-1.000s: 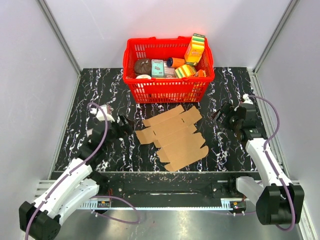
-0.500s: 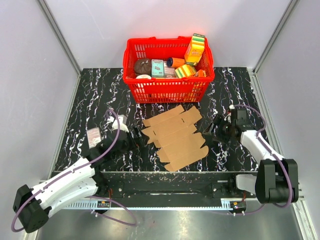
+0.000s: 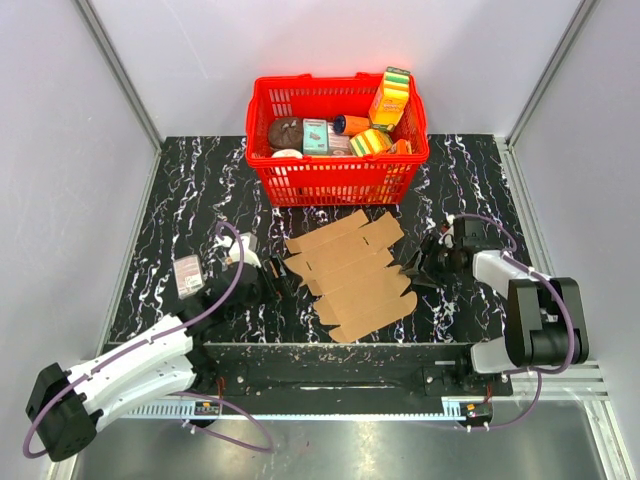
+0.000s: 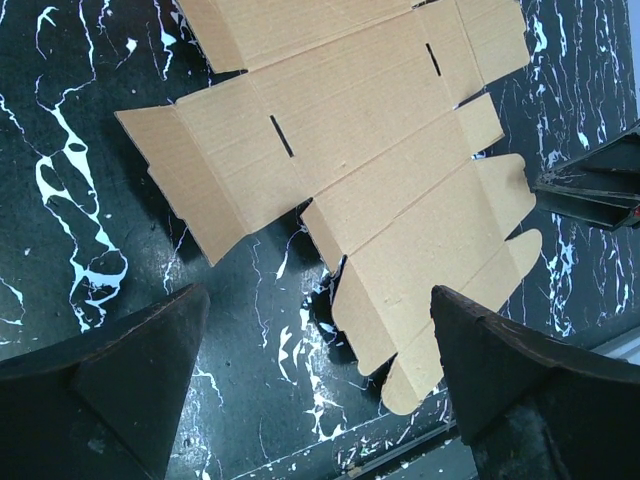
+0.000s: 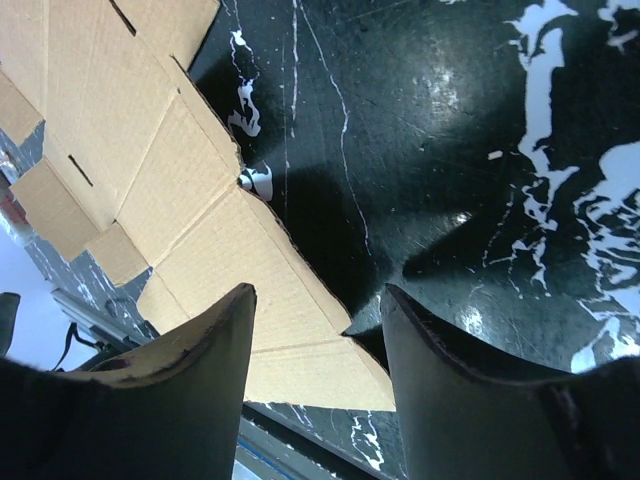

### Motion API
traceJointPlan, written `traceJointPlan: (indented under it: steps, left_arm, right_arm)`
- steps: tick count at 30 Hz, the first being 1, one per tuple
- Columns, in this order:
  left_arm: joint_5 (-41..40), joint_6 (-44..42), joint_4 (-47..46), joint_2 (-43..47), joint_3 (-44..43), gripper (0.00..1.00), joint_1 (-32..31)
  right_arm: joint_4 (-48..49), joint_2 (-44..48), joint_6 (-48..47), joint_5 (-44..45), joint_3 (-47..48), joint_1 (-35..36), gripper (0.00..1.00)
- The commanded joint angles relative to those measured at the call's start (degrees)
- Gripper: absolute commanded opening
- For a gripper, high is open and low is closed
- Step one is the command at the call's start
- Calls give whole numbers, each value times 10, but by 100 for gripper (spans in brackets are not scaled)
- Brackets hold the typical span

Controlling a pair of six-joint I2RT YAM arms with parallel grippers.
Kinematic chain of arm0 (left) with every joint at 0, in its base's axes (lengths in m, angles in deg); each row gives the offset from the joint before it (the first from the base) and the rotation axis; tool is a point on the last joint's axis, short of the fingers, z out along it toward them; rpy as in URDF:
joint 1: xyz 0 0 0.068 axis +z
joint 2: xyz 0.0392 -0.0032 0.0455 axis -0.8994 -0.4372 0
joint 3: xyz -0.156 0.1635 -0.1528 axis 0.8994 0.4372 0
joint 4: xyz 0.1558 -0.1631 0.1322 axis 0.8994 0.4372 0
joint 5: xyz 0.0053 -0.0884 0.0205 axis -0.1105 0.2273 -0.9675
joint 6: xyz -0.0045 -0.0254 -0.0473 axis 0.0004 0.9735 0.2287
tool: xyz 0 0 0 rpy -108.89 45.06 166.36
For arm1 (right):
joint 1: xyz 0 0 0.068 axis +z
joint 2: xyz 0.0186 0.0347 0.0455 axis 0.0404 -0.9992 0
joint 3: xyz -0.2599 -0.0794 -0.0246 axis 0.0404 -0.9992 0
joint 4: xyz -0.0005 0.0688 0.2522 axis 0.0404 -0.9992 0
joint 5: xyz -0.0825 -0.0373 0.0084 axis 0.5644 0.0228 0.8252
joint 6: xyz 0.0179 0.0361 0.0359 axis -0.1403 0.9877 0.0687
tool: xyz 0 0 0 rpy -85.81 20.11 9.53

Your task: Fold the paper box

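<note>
Now closed in on the flat paper box (image 3: pixel 350 275), the left end effector (image 3: pixel 272 278) gapes released while the right end effector (image 3: pixel 415 271) narrows toward its edge, grasping nothing.

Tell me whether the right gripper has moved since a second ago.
Yes. The right gripper has come left and nearer the arm bases, away from the red basket, up to the paper box's right edge.

Left black two-finger gripper (image 3: pixel 272 280) hangs low, jaws spread wide. Right black two-finger gripper (image 3: pixel 416 272) tilts down, jaws parted narrower.
</note>
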Motion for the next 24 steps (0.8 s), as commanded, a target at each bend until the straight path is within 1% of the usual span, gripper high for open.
traceJointPlan:
  steps: [1, 7, 14, 15, 17, 18, 21, 22, 24]
  left_arm:
    - [2, 8, -27, 2, 9, 99, -3]
    - [4, 8, -32, 2, 12, 99, -3]
    - [8, 7, -37, 1, 13, 99, -3]
    - [9, 7, -37, 2, 14, 99, -3]
    - [9, 7, -37, 4, 17, 99, -3]
    - [9, 7, -37, 5, 18, 99, -4]
    - [10, 7, -35, 10, 20, 99, -4]
    - [10, 7, -36, 12, 22, 99, -3]
    - [11, 7, -35, 14, 23, 99, -3]
  right_arm:
    - [41, -14, -5, -37, -3, 8, 58]
    - [54, -25, -7, -43, -8, 18, 57]
    - [74, -56, -5, -44, -3, 39, 47]
    - [75, -60, -4, -44, -1, 41, 44]
    - [77, -60, -5, -43, 0, 42, 41]
    - [77, -59, -4, -43, 0, 44, 37]
    - [79, -53, -4, -43, -3, 47, 31]
    - [80, -51, -4, -43, -4, 47, 27]
    - [80, -38, -2, -42, -10, 47, 24]
